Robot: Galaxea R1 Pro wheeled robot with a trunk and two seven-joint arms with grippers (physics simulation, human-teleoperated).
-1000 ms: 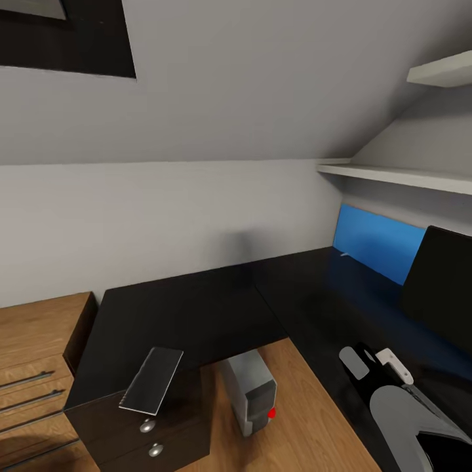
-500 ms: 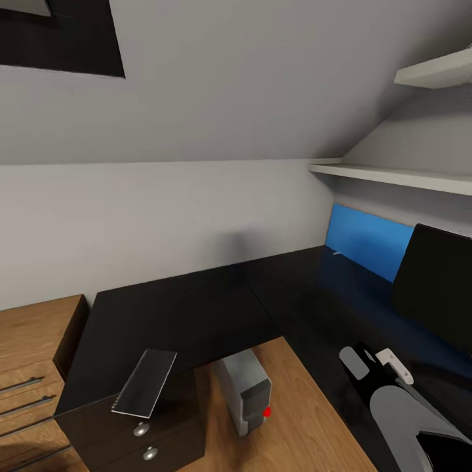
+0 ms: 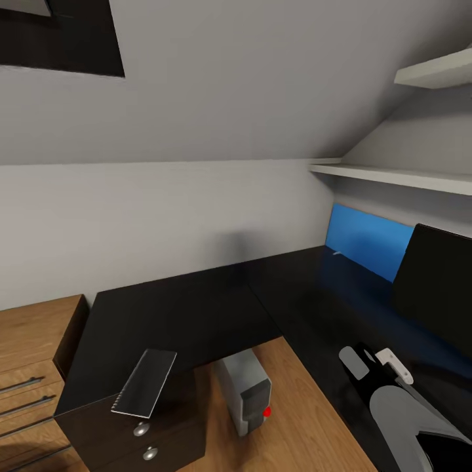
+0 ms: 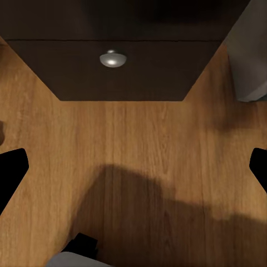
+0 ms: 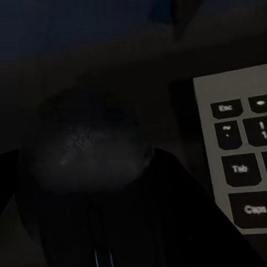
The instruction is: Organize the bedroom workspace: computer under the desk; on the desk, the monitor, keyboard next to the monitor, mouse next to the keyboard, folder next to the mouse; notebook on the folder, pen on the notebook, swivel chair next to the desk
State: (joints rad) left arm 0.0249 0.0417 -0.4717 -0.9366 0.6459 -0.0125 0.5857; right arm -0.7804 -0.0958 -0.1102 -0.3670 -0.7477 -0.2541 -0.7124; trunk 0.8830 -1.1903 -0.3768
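Hovering, perhaps, mouse (image 5: 89,139) beside keyboard (image 5: 236,144)

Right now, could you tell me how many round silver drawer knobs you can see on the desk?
2 in the head view: the upper knob and the lower knob directly below it, both on the desk's left drawer unit. More may be hidden out of frame.

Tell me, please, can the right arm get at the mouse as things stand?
Probably yes: its wrist camera shows the mouse close ahead, beside the keyboard on the desk, nothing between.
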